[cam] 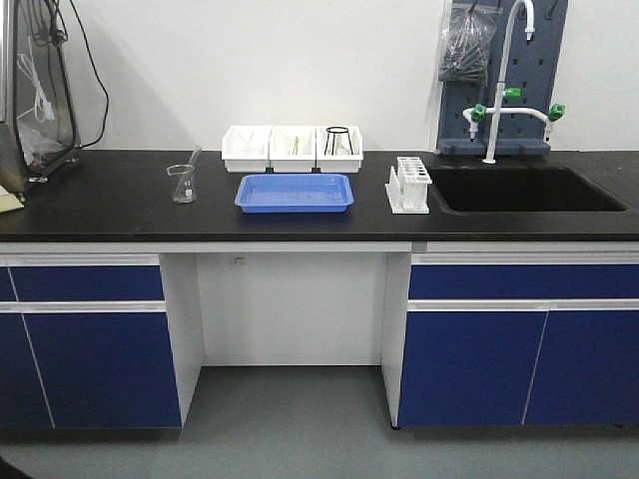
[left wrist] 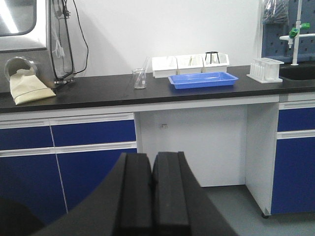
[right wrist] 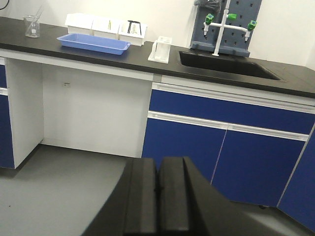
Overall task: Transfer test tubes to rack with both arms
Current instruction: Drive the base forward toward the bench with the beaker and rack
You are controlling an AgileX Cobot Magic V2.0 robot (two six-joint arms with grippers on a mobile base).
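Black left gripper point(left wrist: 152, 196) and black right gripper point(right wrist: 158, 196): fingers pressed together on each. Small white plastic test tube rack point(cam: 409, 186) stands well ahead of both, on the black counter point(cam: 100, 200), just beside the sink point(cam: 529, 188).

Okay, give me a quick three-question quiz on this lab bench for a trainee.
1. True or false: the rack stands between the tray and the sink.
2. What stands left of the tray? A) beaker B) flask C) kettle
3. Fill in: the left end effector and the right end effector are both ___ (open or shut).
Key: 1 true; 2 A; 3 shut.
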